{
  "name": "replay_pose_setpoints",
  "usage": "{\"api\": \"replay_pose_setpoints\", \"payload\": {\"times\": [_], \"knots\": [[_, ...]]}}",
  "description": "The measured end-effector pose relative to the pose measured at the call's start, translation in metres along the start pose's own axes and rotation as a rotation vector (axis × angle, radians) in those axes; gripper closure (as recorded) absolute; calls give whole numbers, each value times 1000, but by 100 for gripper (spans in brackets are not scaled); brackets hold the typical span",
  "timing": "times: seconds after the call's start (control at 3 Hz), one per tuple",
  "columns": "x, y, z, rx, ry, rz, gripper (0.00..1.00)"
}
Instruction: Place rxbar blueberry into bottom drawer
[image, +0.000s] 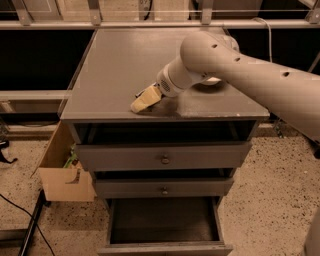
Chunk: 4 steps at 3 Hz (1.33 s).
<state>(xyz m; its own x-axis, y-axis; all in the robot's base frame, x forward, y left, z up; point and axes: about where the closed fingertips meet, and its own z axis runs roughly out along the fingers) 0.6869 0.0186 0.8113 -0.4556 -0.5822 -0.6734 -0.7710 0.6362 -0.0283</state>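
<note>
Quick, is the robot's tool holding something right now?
The pale yellow tool, low over the gray cabinet top: open, closed or holding cannot be told.

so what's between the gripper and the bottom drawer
Camera view: two knobbed upper drawers, stacked below the gripper on the cabinet top and above the bottom drawer.

The cabinet (162, 159) stands on a speckled floor (270, 190). A cardboard box (62, 175) sits just beside its left side, and a dark cable (22, 212) trails across the floor near the box. On the gray top (115, 65), the gripper (145, 100) is low at the front edge near the middle, and a pale bowl (212, 81) sits to the right, mostly hidden by the arm (250, 75).
</note>
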Motion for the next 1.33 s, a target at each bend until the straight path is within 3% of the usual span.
{"api": "replay_pose_setpoints", "payload": {"times": [0.33, 1.33], "knots": [[0, -1, 0, 1, 2, 2, 27], [-9, -2, -10, 2, 3, 3, 100]]}}
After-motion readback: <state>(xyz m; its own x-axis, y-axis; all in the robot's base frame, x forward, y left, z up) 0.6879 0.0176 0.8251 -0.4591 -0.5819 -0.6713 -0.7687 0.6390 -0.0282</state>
